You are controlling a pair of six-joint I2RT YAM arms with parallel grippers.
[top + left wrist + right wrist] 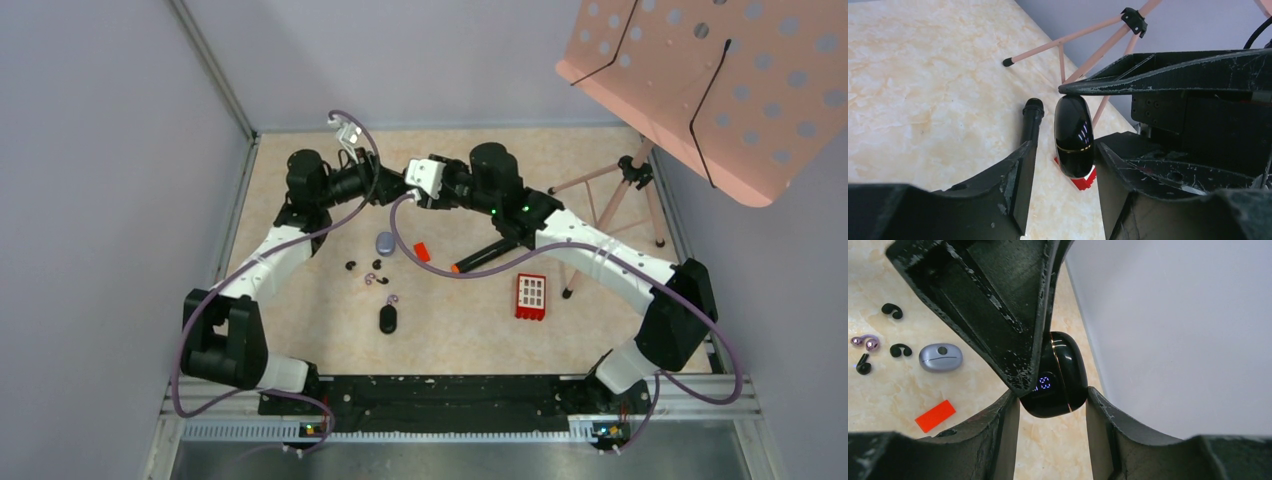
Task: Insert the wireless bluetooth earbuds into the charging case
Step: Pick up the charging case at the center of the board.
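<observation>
The black glossy charging case (1058,377), its small display lit, is held off the table between both arms at the back middle. My right gripper (1053,400) is shut on it, a finger pressed to each side. My left gripper (1064,147) straddles the same charging case (1074,135), which lies against one finger with a gap at the other. Black earbuds (892,310) (900,350) (863,365) and a pale purple pair (865,342) lie on the table. In the top view the earbuds (351,265) lie in front of the left gripper (385,188) and right gripper (412,192).
A grey-purple case (385,242), another black case (388,319), a small orange-red block (421,252), a black microphone (490,257) and a red block (531,296) lie on the table. A pink tripod (620,190) with a perforated board (720,80) stands at the back right.
</observation>
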